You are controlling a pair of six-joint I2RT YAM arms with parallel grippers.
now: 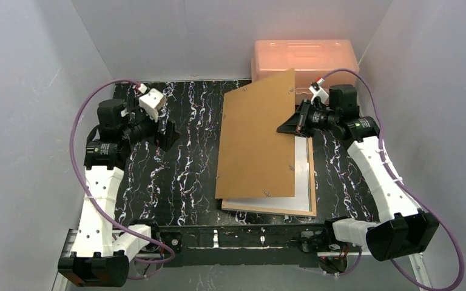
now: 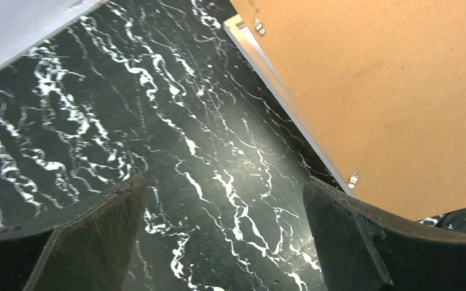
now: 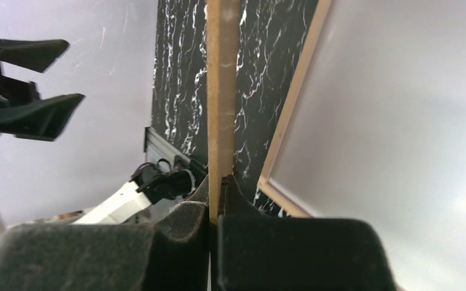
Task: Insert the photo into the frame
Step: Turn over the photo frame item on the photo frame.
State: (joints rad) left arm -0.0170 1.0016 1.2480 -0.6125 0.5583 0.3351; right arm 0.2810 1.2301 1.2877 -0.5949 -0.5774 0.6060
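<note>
Pinching the backing board (image 1: 258, 136) by its edge, my right gripper (image 1: 295, 121) held it tilted over the frame (image 1: 311, 182) on the table (image 1: 182, 176). The left gripper (image 2: 224, 242) hung spread. I saw no photo. I judged the board should be lowered onto the frame, grip firm.

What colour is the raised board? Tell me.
The board is plain brown, clearest from the top camera.

the frame (image 1: 273, 210) lies flat on the black white-veined table (image 1: 188, 170); orange box (image 1: 306, 57) at far edge.
</note>
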